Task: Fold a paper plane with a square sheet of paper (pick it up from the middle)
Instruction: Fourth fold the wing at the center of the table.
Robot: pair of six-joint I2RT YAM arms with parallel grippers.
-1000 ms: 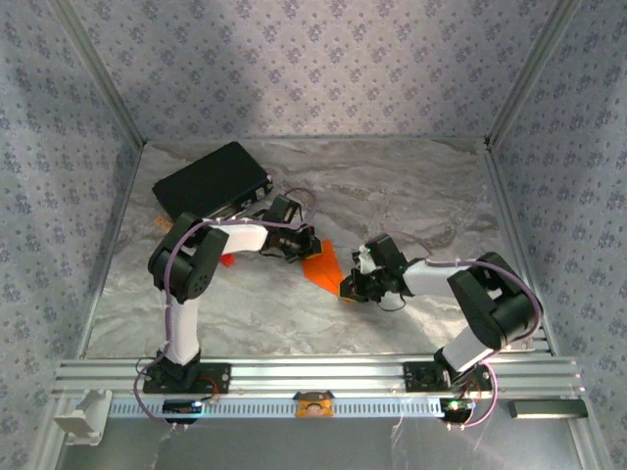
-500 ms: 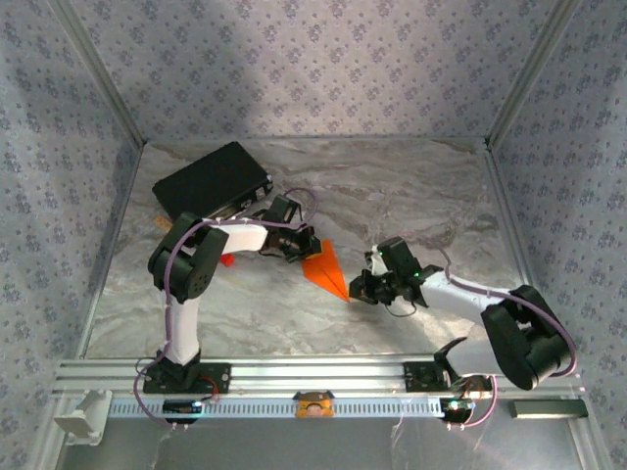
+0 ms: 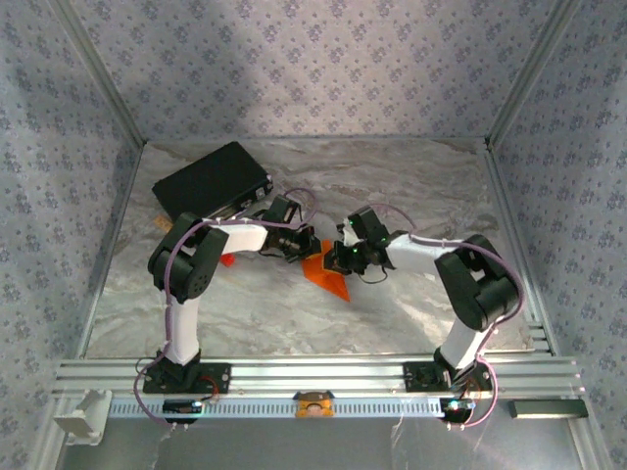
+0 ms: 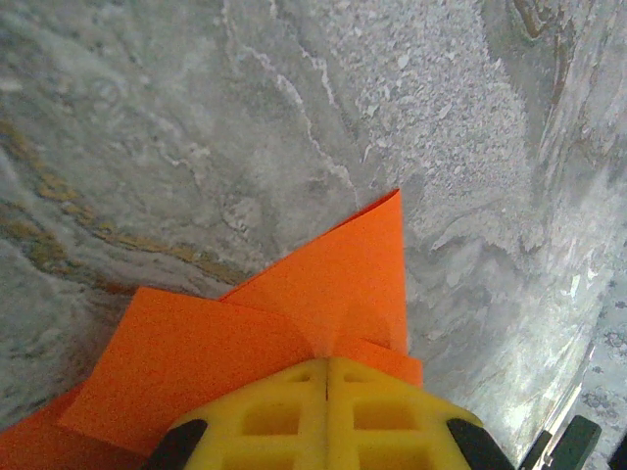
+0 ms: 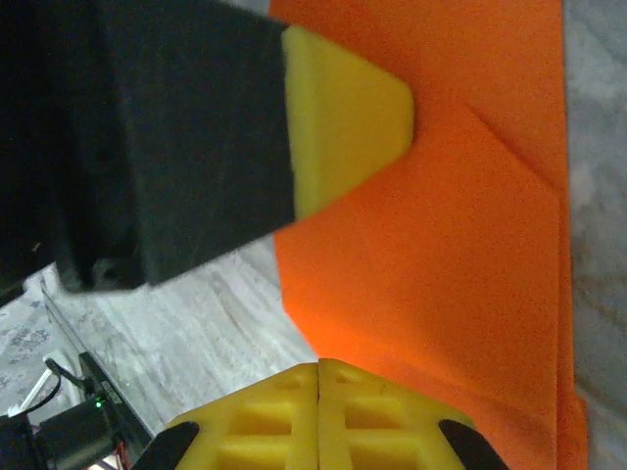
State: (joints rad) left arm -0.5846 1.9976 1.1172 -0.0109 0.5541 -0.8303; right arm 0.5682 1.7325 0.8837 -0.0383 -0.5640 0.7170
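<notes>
Fingers both shut — left fingers (image 4: 274, 416) sit tip-down on, right fingers move just above, the part-folded orange paper (image 3: 328, 275), flat near the middle of the surface (image 3: 421, 186). Risk: a pressing tip slides, thin sheet skids on slick surface — crease goes crooked or fold pops open.

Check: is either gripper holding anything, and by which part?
Nothing looks gripped: the left gripper and right gripper are both shut, closed tips on or just above the folded bright orange paper sheet lying on the table.

Both wrists hide the far half of the orange paper (image 3: 329, 278), its creases too small to tell.
</notes>
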